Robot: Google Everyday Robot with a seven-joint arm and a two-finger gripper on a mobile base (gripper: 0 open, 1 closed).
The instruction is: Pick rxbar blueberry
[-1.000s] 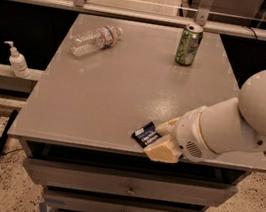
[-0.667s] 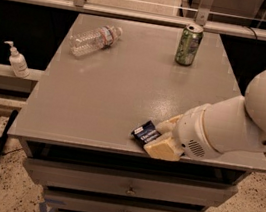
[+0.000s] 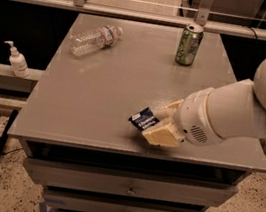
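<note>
Jaws seemingly around rxbar blueberry (image 3: 144, 119)

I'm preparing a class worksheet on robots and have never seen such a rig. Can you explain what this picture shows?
One camera looks down on a grey cabinet top. The big white shape coming in from the right is the robot's single arm. Its tan end effector, near the front edge, appears closed on the rxbar blueberry, a dark-blue snack bar held tilted. Farther back are an upright green can and a clear plastic bottle lying on its side.
</note>
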